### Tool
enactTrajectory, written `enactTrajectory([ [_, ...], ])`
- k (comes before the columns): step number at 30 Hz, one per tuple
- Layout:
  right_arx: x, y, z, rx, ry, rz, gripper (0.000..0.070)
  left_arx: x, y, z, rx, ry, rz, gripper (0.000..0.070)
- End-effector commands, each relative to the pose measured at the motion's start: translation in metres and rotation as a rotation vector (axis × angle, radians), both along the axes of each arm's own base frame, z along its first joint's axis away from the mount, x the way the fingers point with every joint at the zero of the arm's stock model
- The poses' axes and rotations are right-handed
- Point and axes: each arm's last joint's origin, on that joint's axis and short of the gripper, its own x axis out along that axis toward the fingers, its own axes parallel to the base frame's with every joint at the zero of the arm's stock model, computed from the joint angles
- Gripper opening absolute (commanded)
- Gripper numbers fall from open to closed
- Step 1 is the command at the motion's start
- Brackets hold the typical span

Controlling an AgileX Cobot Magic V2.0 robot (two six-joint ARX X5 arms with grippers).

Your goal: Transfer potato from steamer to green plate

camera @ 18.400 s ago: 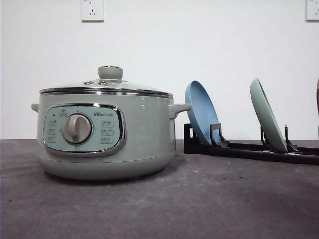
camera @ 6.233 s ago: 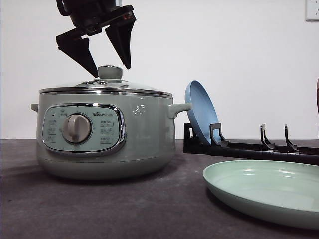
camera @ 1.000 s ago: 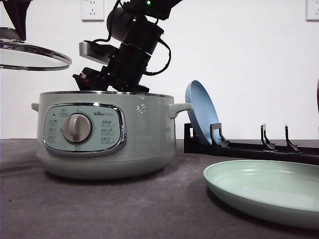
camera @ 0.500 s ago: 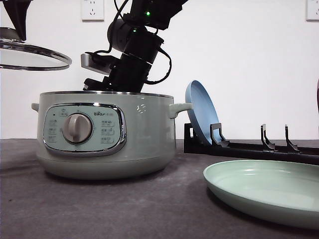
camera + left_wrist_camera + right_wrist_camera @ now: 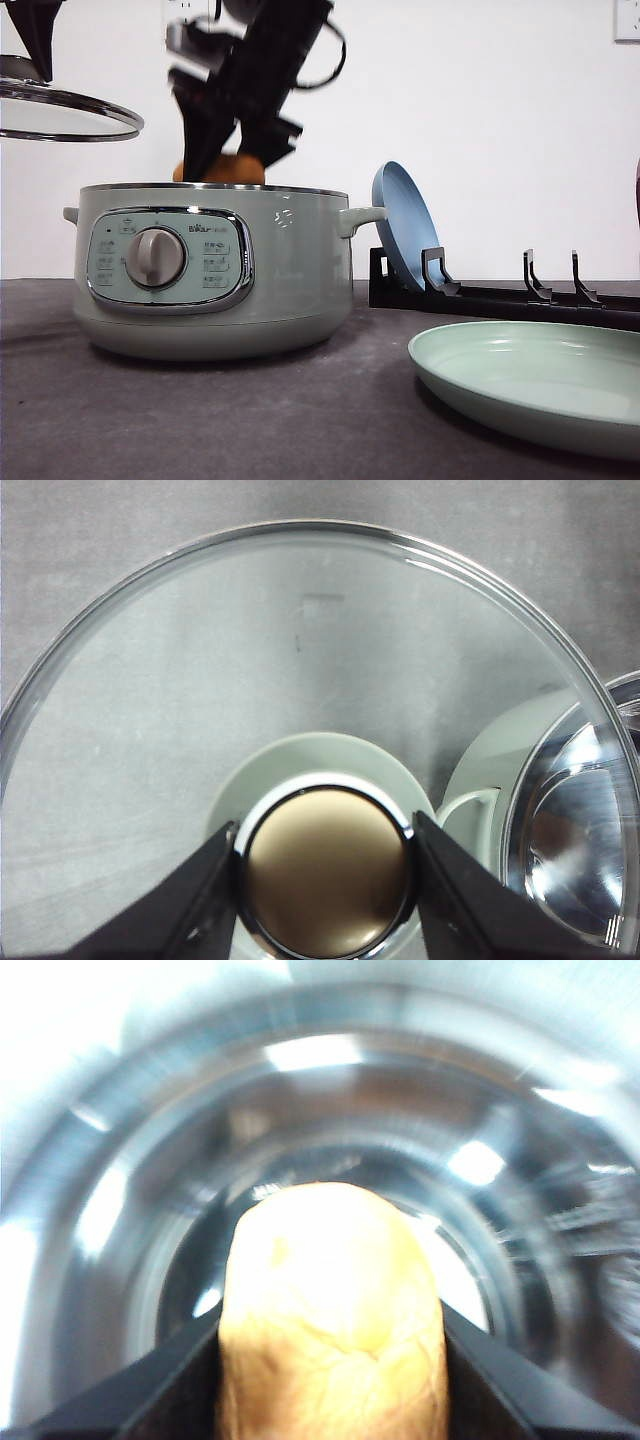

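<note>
Right gripper (image 5: 225, 160) has risen since 0.5 s ago, potato (image 5: 222, 169) now above steamer (image 5: 215, 270) rim, clamped between its fingers. L to R we see: left gripper (image 5: 325, 875) closed on glass lid (image 5: 65, 105) knob, held aloft; steamer open; green plate (image 5: 530, 385) flat on table, well apart.

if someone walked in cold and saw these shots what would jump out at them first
Probably the potato pinched in the blurred right gripper, just above the open steamer. Next, the glass lid held high at far left, the left gripper clamping its knob.
</note>
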Motion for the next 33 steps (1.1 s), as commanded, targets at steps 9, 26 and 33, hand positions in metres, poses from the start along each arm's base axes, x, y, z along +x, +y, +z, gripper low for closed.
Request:
enactTrajectory([
  [9, -0.037, -0.047, 0.078, -0.034, -0.068, -0.073, 0.0286, -0.005, 0.000, 0.017, -0.003, -0.083, 0.007, 0.0000],
  [26, -0.144, -0.173, 0.143, -0.090, -0.109, -0.251, 0.0286, -0.005, 0.000, 0.016, -0.003, -0.073, 0.007, 0.0000],
  [33, -0.202, -0.233, 0.123, -0.086, -0.079, -0.379, 0.0286, -0.006, 0.000, 0.016, -0.004, -0.060, 0.007, 0.0000],
])
